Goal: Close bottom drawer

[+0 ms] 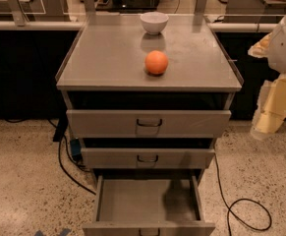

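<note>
The grey metal cabinet (64, 82) has three drawers. The bottom drawer (147, 203) is pulled far out toward the camera. Its empty grey inside shows, and its front (113, 228) with a small dark handle (150, 232) lies at the lower edge of the view. The top drawer (108, 123) and the middle drawer (113, 158) each stand a little out from the frame. My gripper (266, 124) hangs on the white and cream arm at the right edge, higher than the top drawer, to the right of the cabinet and apart from it.
An orange ball (157, 62) and a white bowl (154, 22) sit on the cabinet top. Black cables (245, 215) lie on the speckled floor at both sides of the cabinet. Dark counters (24, 68) stand behind.
</note>
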